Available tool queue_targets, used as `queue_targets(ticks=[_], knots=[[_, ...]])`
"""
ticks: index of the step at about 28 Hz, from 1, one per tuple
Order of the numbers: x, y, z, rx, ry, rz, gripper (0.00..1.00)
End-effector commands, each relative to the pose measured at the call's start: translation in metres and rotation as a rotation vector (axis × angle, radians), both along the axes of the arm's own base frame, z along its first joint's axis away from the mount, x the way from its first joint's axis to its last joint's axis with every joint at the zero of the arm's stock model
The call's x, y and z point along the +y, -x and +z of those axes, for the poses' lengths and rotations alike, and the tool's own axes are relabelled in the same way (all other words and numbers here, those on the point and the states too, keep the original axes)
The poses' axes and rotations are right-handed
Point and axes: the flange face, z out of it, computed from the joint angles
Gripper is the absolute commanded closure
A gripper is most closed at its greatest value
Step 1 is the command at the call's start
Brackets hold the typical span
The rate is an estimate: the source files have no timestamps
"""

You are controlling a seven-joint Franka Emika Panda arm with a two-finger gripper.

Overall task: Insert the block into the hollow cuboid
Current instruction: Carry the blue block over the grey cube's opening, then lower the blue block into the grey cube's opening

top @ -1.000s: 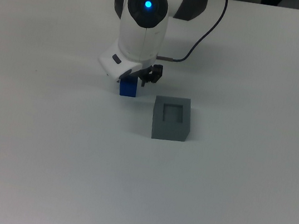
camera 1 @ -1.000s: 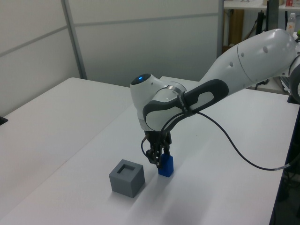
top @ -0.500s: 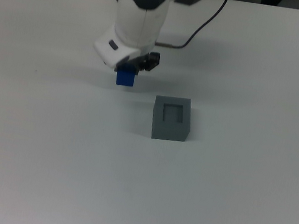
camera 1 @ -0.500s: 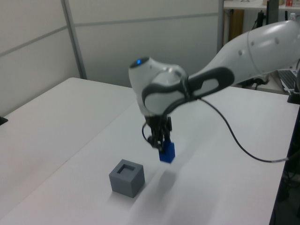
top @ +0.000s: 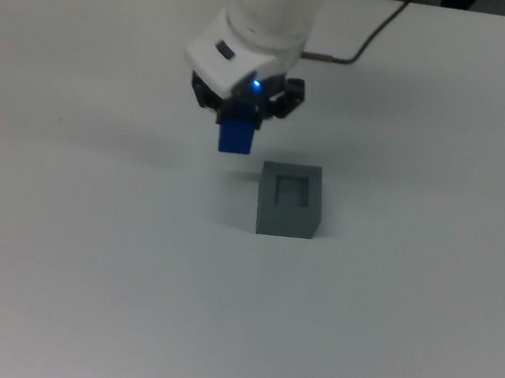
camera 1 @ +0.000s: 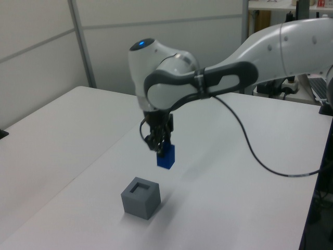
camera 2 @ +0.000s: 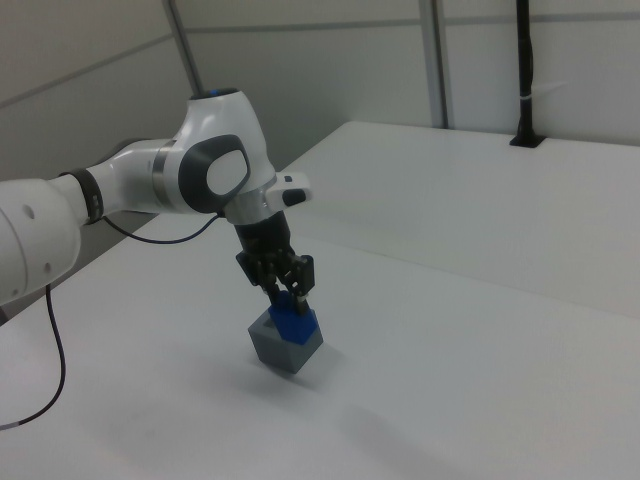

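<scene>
Clearance is kept: the block (camera 1: pixel 166 156) is pinched by the fingers (camera 1: pixel 158 147) above the worktop (camera 1: pixel 218 198). It is held beside the hollow cuboid (camera 1: pixel 140 197), not yet over its recess.

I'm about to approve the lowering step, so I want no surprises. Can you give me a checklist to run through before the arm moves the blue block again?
1. The gripper is holding the block: ok, shut on it.
2. Block is lifted off the table: ok, it hangs in the air in the left view.
3. Block is over the recess of the hollow cuboid: not ok, in the top view it sits up and to the top view's left of the box.
4. Recess is free of anything: ok, it looks bare in the top view.
5. Block hangs squarely: cannot tell.
</scene>
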Motion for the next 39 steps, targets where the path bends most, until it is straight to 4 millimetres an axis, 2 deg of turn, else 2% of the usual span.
queue_targets(ticks=[1, 6, 10, 14, 18, 24, 39], knots=[[0.031, -0.025, -0.012, -0.018, 0.0, -0.037, 0.79], [0.043, -0.036, -0.012, -0.079, -0.017, -0.139, 0.77], [0.06, -0.034, -0.013, -0.086, -0.029, -0.136, 0.76], [0.074, -0.033, -0.024, -0.072, -0.036, -0.14, 0.77], [0.083, -0.034, -0.027, -0.091, -0.05, -0.16, 0.76], [0.084, -0.037, -0.042, -0.082, -0.048, -0.181, 0.76], [0.084, -0.037, -0.045, -0.074, -0.046, -0.12, 0.73]])
